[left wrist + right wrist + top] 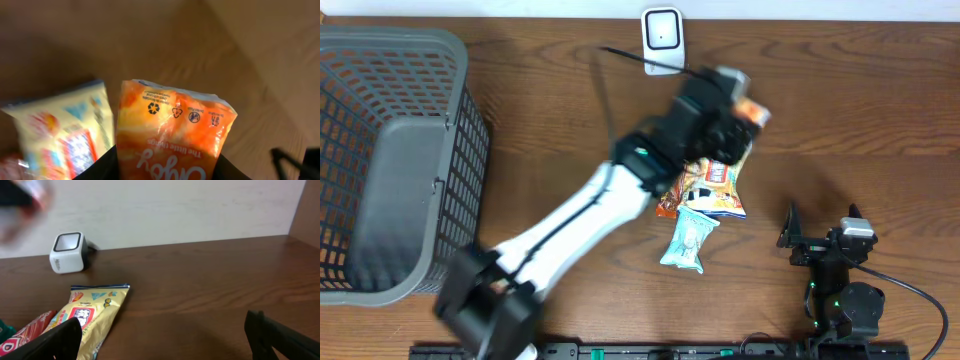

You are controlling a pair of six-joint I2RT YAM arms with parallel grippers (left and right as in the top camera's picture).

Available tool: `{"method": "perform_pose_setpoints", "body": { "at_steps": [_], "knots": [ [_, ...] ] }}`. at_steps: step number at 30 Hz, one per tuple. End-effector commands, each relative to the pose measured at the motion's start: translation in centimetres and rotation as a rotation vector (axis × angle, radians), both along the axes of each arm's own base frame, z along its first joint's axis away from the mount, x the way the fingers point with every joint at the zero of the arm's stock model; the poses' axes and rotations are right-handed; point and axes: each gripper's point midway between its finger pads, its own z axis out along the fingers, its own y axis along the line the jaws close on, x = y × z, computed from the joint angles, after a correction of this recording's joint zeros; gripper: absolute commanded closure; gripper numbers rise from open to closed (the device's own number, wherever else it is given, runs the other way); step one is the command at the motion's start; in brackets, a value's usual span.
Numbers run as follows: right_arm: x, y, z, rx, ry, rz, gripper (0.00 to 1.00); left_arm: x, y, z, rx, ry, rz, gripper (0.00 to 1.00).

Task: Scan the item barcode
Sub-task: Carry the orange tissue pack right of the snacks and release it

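Observation:
An orange snack packet (170,135) is pinched by its lower end between the dark jaws of my left gripper (167,172), which is shut on it. From overhead, the left gripper (735,105) holds this packet (754,113) up above the table, a little to the right of and in front of the white barcode scanner (662,38). No barcode shows on the packet's visible face. My right gripper (790,238) rests at the front right and stands wide open, with nothing between its fingers (55,340). The right wrist view has the scanner (67,252) by the wall.
A yellow packet (720,185), a red packet (669,206) and a teal packet (688,240) lie mid-table under the left arm. A grey mesh basket (390,150) fills the left side. The left arm's cable (620,55) loops past the scanner.

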Motion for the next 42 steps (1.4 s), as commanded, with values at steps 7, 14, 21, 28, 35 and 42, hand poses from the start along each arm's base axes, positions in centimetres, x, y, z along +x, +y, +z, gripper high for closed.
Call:
{"method": "perform_pose_setpoints", "body": {
  "at_steps": [7,14,21,28,35,42],
  "knots": [
    [0.0,-0.3,0.0,-0.012,-0.001,-0.011,0.01,-2.0,-3.2,-8.2,0.110,0.134,0.056,0.57],
    [0.0,-0.3,0.0,-0.012,-0.001,-0.011,0.01,-2.4,-3.2,-11.5,0.166,0.175,0.051,0.42],
    [0.0,-0.3,0.0,-0.012,-0.001,-0.011,0.01,-2.2,-3.2,-10.4,0.157,0.153,0.050,0.27],
    [0.0,-0.3,0.0,-0.012,-0.001,-0.012,0.01,0.2,-1.5,-4.3,0.217,-0.039,0.085,0.19],
    [0.0,-0.3,0.0,-0.012,-0.001,-0.011,0.01,2.8,2.6,4.1,0.341,-0.235,0.124,0.14],
    [0.0,-0.3,0.0,-0.012,-0.001,-0.012,0.01,7.3,11.5,15.1,0.445,-0.464,0.338,0.02]
  ]
}}
